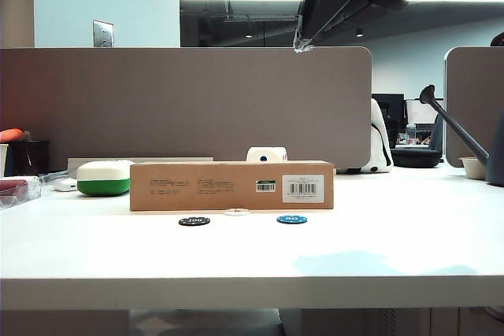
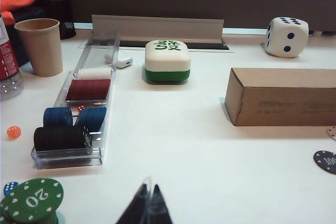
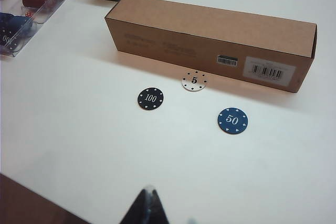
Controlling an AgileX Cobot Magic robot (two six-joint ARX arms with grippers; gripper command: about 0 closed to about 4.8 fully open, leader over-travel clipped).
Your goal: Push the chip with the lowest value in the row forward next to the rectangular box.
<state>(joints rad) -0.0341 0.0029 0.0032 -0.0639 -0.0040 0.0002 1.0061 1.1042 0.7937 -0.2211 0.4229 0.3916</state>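
Observation:
The row of chips lies in front of the rectangular box [image 1: 232,186] [image 3: 210,30]. The white chip [image 3: 194,81], marked 5, sits ahead of the other two, close to the box's front face, and also shows as white chip [image 1: 236,212]. The black 100 chip [image 3: 150,98] and the blue 50 chip [image 3: 232,120] lie farther from the box. My right gripper [image 3: 149,190] is shut and empty, high above the table's near edge; it shows as right gripper [image 1: 301,43]. My left gripper [image 2: 148,187] is shut and empty, low over bare table left of the box [image 2: 283,98].
A white-and-green case [image 2: 167,61] and a large die [image 2: 286,36] stand behind the box. A clear chip tray [image 2: 79,108], a paper cup [image 2: 39,45] and a green chip stack [image 2: 31,200] are at the left. A grey divider [image 1: 185,100] closes the back.

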